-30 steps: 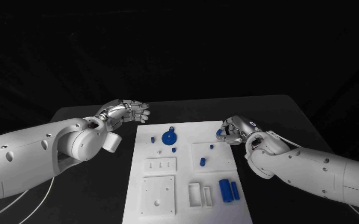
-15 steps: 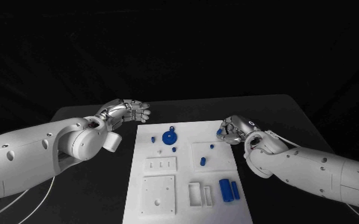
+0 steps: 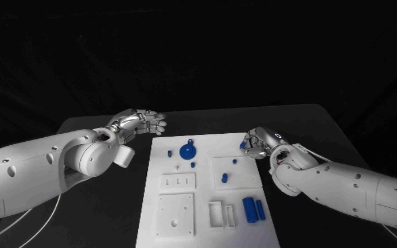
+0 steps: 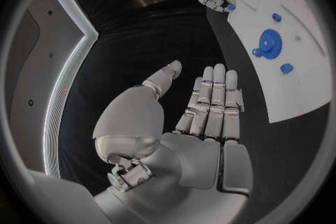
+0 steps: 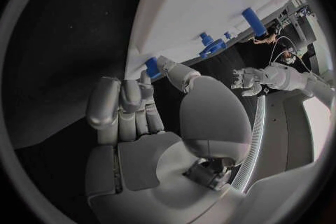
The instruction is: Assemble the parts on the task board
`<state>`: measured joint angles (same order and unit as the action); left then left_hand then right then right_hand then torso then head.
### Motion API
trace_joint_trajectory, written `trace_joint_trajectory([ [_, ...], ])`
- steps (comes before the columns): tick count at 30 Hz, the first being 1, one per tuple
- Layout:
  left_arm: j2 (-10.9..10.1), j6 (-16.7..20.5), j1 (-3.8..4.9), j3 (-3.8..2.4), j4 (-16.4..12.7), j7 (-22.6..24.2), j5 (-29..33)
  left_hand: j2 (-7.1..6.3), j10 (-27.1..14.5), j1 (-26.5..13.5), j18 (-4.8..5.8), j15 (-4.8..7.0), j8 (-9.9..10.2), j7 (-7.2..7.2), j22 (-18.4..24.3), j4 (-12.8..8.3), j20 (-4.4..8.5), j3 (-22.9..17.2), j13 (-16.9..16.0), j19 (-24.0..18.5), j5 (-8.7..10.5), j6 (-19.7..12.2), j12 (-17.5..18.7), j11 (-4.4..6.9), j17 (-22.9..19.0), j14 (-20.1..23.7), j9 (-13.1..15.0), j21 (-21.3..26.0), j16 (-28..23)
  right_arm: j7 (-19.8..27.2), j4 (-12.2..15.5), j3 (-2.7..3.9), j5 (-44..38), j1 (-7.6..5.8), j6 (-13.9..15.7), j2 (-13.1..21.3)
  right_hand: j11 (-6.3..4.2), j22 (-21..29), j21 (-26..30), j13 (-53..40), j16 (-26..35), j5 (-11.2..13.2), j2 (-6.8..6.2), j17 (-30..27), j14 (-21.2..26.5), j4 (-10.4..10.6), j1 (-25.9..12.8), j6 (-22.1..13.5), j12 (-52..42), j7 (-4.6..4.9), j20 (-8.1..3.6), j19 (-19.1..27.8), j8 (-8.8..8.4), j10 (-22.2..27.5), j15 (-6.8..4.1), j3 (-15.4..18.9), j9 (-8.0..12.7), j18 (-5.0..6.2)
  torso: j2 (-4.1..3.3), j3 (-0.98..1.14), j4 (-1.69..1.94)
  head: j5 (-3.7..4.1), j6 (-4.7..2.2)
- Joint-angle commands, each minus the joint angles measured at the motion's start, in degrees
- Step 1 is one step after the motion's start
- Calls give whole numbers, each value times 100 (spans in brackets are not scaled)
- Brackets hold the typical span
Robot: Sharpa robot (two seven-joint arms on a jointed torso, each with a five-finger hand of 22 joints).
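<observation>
Right hand pinching a small blue part at the board's far right corner; most of the assembly is left to do.

Your right hand (image 3: pixel 258 143) sits at the far right corner of the task board (image 3: pixel 248 170), fingers curled, pinching a small blue part (image 5: pixel 152 67) right at the board's edge. Your left hand (image 3: pixel 140 123) hangs empty, fingers straight and together, over the bench (image 3: pixel 99 127) just off the board's far left corner. On the board, the blue gear (image 3: pixel 187 152) sits toward the far end with small pegs beside it, while two blue cylinders (image 3: pixel 253 209) lie loose near the right edge, so you are early in the task.
</observation>
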<state>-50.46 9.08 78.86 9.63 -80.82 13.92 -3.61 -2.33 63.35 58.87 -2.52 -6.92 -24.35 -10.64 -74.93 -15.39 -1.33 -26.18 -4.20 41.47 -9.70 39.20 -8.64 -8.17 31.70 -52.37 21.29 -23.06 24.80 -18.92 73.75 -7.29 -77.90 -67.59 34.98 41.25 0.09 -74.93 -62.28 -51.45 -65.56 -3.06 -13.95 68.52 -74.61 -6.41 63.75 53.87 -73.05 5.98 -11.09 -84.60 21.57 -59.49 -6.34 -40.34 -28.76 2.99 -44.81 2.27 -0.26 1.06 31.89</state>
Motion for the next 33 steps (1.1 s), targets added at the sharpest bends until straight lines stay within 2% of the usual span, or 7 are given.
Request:
trace_joint_trajectory([
  [1,-2,-102,3,-3,-17,21,-33,5,-6,-43,-89,-13,30,-150,-79,-30,1,-20,5,-49,-34,-23,26,-23,9,-14,6,-24,-25,49,-14,2,-51,5,45,-10,-53,-51,-14,-11,37,23,11,8,-6,0,44,57,37,0,-118,-152,16,-5,-33,-54,-10,1118,0,4,-2,-5,3],
  [7,-2,-100,3,-3,-15,9,-65,4,-7,-42,-90,-13,30,-150,-79,-32,2,-21,6,-49,-33,-25,27,-24,10,-13,6,-24,-26,48,-33,2,-51,5,16,-21,-51,-53,-11,-19,44,24,8,15,-6,-7,30,47,50,3,-116,-148,4,-6,-31,-96,-21,1120,-4,4,1,-40,15],
  [10,3,-106,3,-3,-13,9,-65,4,-7,-42,-90,-13,31,-150,-79,-32,2,-22,6,-50,-33,-25,27,-24,10,-13,6,-24,-26,67,-46,2,-46,6,-13,-32,-37,-44,11,-31,54,25,-40,23,-8,-2,-2,-8,69,18,-111,-143,-35,0,-20,-142,-25,1131,-3,1,1,-39,13],
  [20,13,-102,3,-3,0,10,-65,2,-8,-40,-90,-13,32,-151,-80,-35,2,-24,6,-50,-33,-29,29,-24,11,-12,6,-24,-27,184,-50,3,31,6,-111,-26,65,-26,67,-92,83,20,-125,55,-21,-77,42,-349,107,129,-40,-136,-260,23,74,-310,9,1151,3,2,-3,-27,31],
  [24,10,-103,3,-3,-3,10,-65,1,-9,-39,-90,-13,33,-152,-80,-37,2,-24,6,-51,-32,-31,29,-24,11,-12,6,-24,-27,216,-52,3,53,6,-160,-25,104,-22,86,-116,92,8,-205,68,-26,-103,3,-433,117,170,-6,-133,-327,33,111,-293,28,1160,2,5,-4,-27,34],
  [33,9,-108,3,-3,-3,2,-65,-1,-10,-38,-90,-13,36,-153,-80,-39,2,-25,6,-51,-32,-35,30,-25,11,-12,5,-24,-28,269,-62,3,112,6,-209,-37,152,-13,122,-148,108,-7,-242,85,-24,-149,-38,-539,133,219,38,-125,-414,56,157,-222,59,1175,1,9,-5,-31,37],
])
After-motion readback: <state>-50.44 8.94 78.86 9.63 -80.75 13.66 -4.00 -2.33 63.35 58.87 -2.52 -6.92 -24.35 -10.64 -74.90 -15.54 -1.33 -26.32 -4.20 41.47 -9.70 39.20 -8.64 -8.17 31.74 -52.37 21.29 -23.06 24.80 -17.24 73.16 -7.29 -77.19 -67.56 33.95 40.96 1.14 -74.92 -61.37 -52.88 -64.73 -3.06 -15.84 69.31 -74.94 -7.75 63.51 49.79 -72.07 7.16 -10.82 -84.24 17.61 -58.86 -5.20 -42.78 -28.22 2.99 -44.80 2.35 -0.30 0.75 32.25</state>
